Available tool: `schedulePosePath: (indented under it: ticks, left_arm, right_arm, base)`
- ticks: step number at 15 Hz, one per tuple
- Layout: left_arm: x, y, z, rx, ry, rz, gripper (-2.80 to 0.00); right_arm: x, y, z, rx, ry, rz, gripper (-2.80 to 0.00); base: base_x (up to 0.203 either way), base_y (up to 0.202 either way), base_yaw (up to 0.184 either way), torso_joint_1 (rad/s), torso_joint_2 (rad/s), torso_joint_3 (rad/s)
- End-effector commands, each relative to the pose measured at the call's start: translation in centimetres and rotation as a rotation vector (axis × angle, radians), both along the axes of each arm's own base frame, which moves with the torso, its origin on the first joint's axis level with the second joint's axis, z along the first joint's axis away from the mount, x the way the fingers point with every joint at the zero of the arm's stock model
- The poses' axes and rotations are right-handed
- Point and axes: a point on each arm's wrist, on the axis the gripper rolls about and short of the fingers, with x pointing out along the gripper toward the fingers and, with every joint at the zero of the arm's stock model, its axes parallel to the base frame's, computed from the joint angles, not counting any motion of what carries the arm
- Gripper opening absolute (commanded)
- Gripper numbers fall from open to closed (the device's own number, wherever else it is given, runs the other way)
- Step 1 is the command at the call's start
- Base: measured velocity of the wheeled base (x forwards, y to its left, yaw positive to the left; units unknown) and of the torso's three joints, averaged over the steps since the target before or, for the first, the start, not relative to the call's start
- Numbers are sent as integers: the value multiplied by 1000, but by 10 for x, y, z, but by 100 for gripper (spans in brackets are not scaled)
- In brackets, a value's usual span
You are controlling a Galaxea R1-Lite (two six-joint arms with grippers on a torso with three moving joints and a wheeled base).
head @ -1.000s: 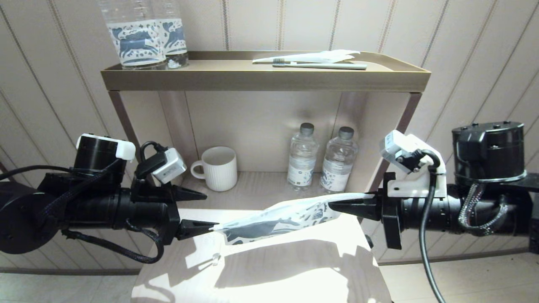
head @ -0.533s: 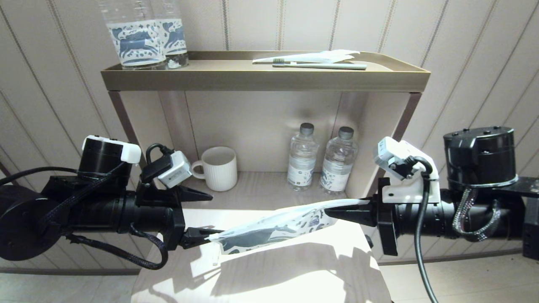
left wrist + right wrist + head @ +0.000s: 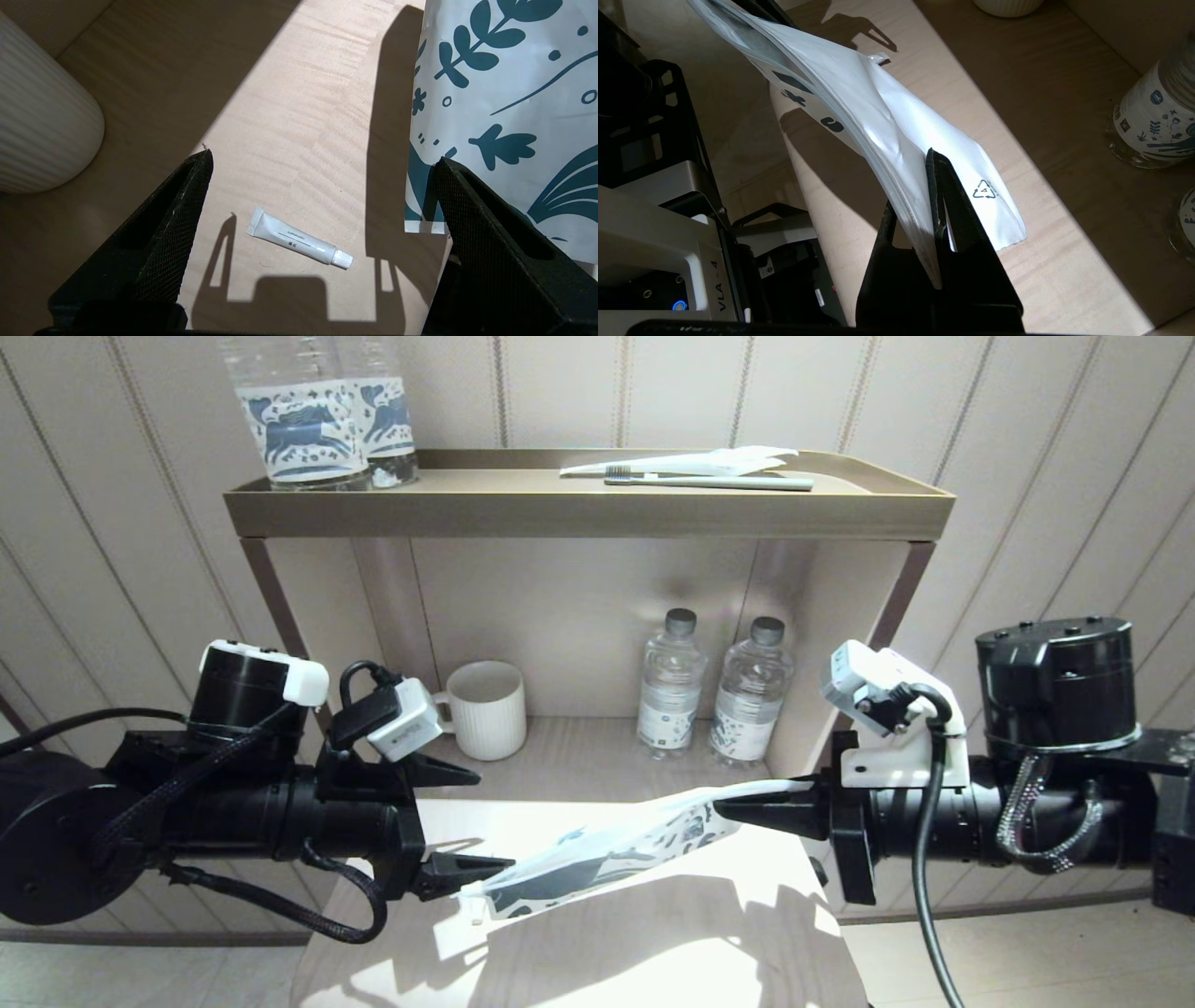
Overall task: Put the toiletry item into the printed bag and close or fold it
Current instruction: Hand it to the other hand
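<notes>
The printed bag [image 3: 607, 845] hangs slanted over the low table, its blue print showing in the left wrist view [image 3: 504, 93]. My right gripper [image 3: 719, 807] is shut on its right end, the white plastic pinched between the fingers [image 3: 931, 154]. My left gripper [image 3: 490, 819] stands open at the bag's lower left end. One of its fingers lies against the bag's corner and nothing is between the fingers [image 3: 322, 158]. The slim grey-green toothbrush lies on the top tray. A small white toothpaste tube [image 3: 299, 239] lies on the table under the left gripper.
A ribbed white mug [image 3: 485, 709] and two small water bottles [image 3: 670, 686] stand in the shelf niche behind the table [image 3: 653, 933]. The top tray [image 3: 588, 509] holds a grey-green toothbrush with wrapper [image 3: 709, 481] and two horse-label bottles [image 3: 317, 420].
My left arm has moved right toward the bag's end. The bag's left end has sunk lower, and the right gripper has shifted slightly left with it.
</notes>
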Motion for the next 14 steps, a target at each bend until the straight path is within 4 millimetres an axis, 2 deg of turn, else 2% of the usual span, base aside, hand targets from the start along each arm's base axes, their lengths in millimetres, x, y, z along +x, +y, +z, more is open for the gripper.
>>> schedulePosePath:
  ticks: [1, 7, 14]
  left_arm:
    - [-1, 0, 0, 2, -9, -5, 0]
    - [4, 7, 7, -22, -52, 32, 0]
    - [-1, 11, 10, -29, -52, 34, 0]
  right_arm:
    - [2, -1, 2, 3, -8, -4, -280]
    - [10, -14, 7, 9, -28, -64, -280]
    - [15, -16, 6, 8, -23, -78, -280]
  base:
    - [0, 0, 0, 0, 0, 0]
    - [0, 0, 0, 0, 0, 0]
    - [0, 0, 0, 0, 0, 0]
